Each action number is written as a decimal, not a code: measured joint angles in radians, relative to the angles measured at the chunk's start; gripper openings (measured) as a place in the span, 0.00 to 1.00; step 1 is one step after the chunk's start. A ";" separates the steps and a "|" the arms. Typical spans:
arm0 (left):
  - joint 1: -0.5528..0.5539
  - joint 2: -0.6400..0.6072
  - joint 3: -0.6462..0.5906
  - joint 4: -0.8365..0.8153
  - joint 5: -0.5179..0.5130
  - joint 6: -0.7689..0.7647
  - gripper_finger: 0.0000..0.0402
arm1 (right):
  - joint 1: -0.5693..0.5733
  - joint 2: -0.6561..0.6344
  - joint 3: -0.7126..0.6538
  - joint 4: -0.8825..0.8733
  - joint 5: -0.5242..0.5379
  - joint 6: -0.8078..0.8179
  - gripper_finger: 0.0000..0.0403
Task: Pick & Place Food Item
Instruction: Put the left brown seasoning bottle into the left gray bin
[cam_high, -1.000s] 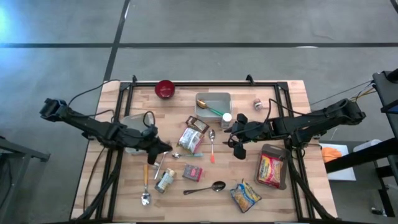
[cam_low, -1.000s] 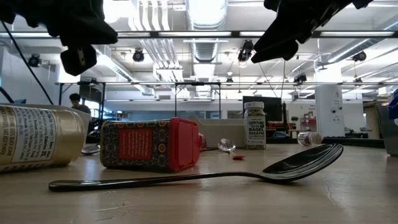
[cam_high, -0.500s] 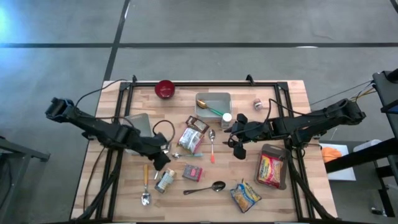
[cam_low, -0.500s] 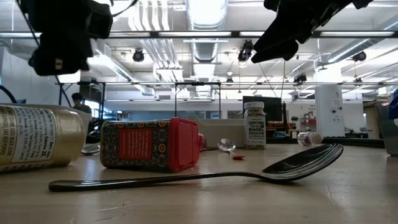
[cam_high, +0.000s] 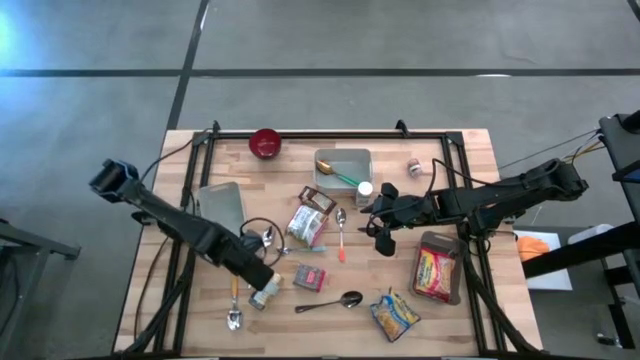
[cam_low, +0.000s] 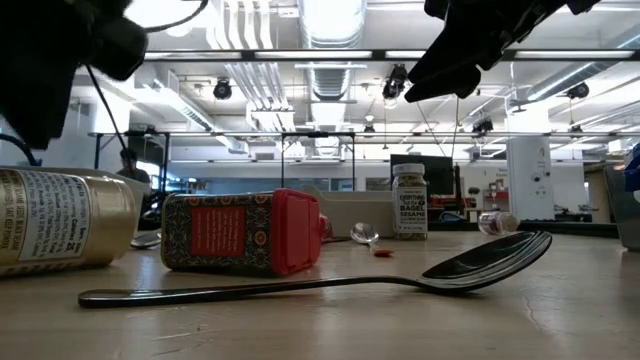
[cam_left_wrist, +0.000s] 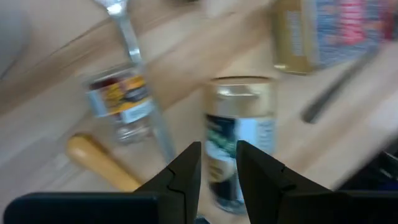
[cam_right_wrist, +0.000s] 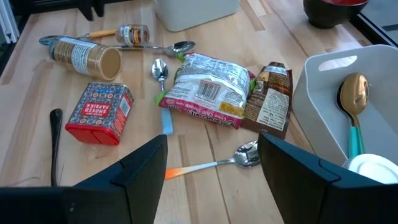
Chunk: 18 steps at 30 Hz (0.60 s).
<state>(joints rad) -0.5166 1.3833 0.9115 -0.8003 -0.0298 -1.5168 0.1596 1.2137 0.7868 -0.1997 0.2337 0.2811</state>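
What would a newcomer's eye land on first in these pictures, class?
Probably the clutter mid-table: a red tin lying beside a gold jar, with a long spoon in front. The left gripper hangs open above the jar, while the right gripper waits open near the white bin.

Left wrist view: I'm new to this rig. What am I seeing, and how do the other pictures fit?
That camera rides on the left arm; the two dark prongs are its left gripper, slightly open, hovering over a gold-lidded jar lying on the wooden table. The high view looks straight down; the low view sits at tabletop height. The right gripper waits open and empty near the white bin. Around lie food packets and a red tin.
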 joint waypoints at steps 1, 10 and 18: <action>-0.004 0.010 0.000 -0.011 -0.001 -0.021 0.26 | 0.000 0.000 0.000 0.000 0.000 0.000 0.62; -0.010 0.064 -0.001 -0.047 0.004 -0.051 0.26 | 0.002 0.000 0.000 -0.003 -0.007 0.000 0.62; -0.037 0.061 -0.001 -0.054 0.012 0.004 0.27 | 0.002 0.000 -0.004 -0.006 -0.055 -0.012 0.62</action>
<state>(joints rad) -0.5533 1.4443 0.9102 -0.8545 -0.0180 -1.5130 0.1616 1.2137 0.7829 -0.2057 0.1786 0.2694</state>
